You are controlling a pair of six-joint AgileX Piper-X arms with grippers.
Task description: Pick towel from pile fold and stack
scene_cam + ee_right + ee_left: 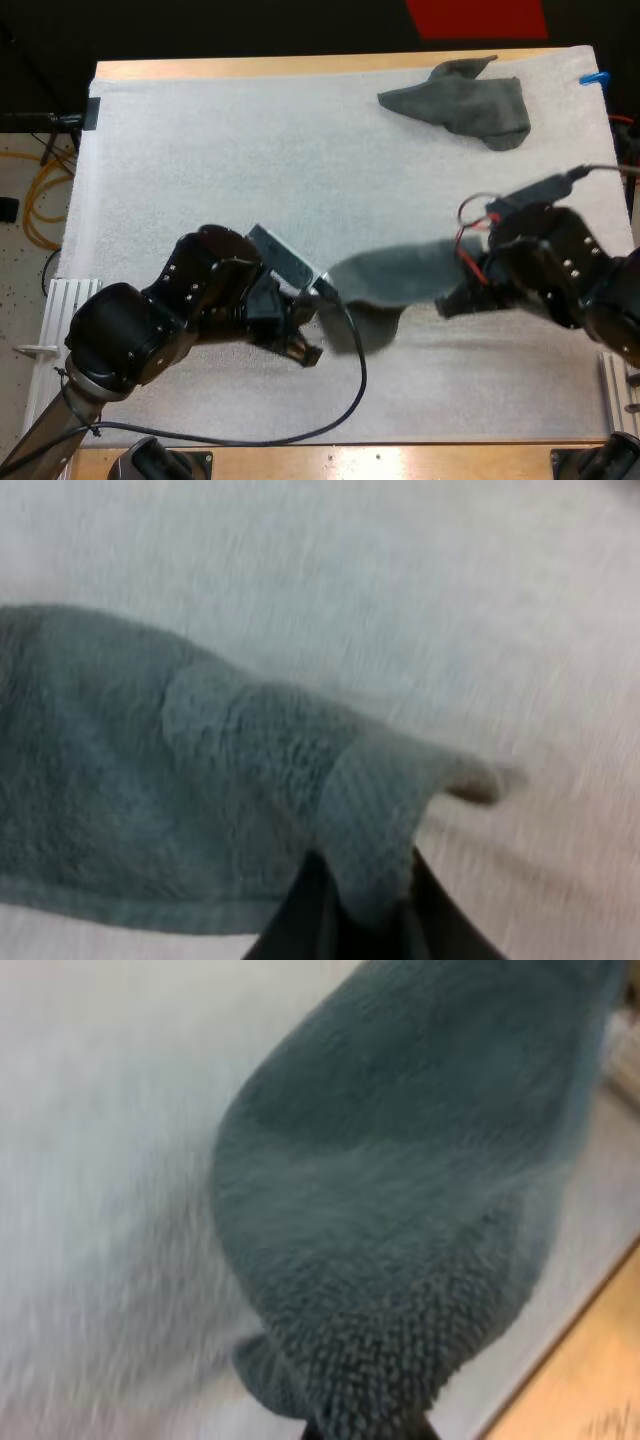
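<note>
L gripper [325, 290] & R gripper [452, 298] are each pinching one end of the towel [395, 275] — fingers [295, 920] clamped on it — stretching it over the mat [250, 150], front centre. Advice: be pulling evenly, lowering level, avoiding sag.

Stretched towel [400, 278] and crumpled towel [465, 105]
The first spans the mat [200, 150] at its near middle; the second lies by its far-right corner.

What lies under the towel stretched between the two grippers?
Around the held towel, white mat shows on every side, so mat likely runs beneath. The patch directly under it is covered.
</note>
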